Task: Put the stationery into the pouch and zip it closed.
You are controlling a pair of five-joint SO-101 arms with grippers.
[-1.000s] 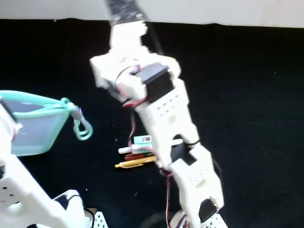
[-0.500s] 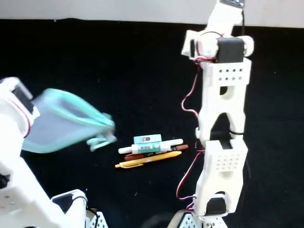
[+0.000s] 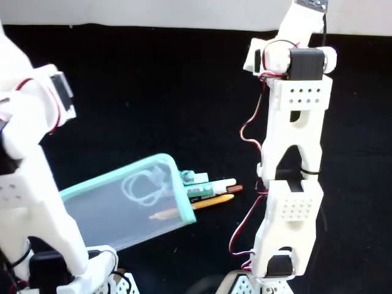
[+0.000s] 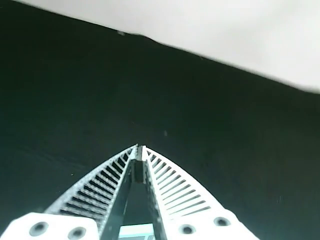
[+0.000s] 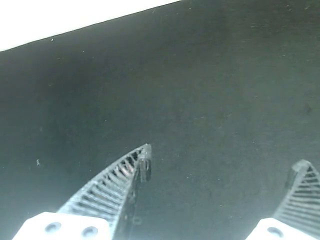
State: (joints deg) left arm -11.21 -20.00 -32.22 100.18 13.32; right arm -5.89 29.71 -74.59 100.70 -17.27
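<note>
After it hung leftward, pouch overlaps pens

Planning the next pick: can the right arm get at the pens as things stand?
Probably yes. The right gripper is open, and the pens stick out uncovered toward that arm. The pouch overlaps their other ends, so only the exposed part looks graspable.

White printed shells are seen on left arm and right arm (hole-grid panels throughout); black servos and red cables are fitted. Ribbed fingers are fastened by screws.
</note>
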